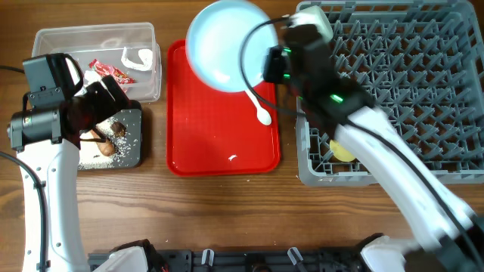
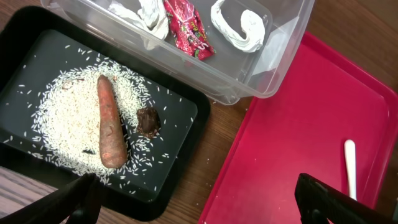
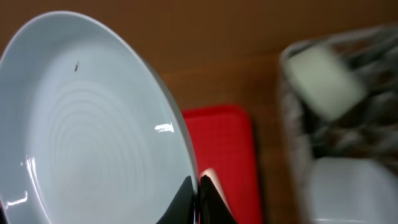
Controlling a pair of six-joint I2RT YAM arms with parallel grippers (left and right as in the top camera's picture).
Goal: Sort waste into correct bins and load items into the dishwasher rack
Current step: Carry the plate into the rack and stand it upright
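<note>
My right gripper [image 1: 266, 66] is shut on the rim of the pale blue plate [image 1: 221, 41], holding it tilted above the far end of the red tray; the pinch shows in the right wrist view [image 3: 198, 193] on the plate [image 3: 81, 137]. My left gripper [image 2: 199, 208] is open and empty above the black tray [image 2: 181, 118]. That tray holds rice [image 2: 62, 112], the carrot stick [image 2: 111, 127] and a dark lump [image 2: 148, 121]. The clear tub [image 2: 277, 65] holds the red wrapper [image 2: 188, 28] and paper scraps [image 2: 239, 25]. The grey rack [image 1: 408, 91] is at the right, with a yellow cup [image 1: 342, 149] inside.
A white spoon [image 1: 262, 115] lies on the red serving tray [image 1: 219, 151], also in the left wrist view [image 2: 350, 165]. A whitish item [image 1: 314, 19] sits at the rack's far left corner, blurred in the right wrist view [image 3: 323, 74]. The right arm crosses the rack's left side.
</note>
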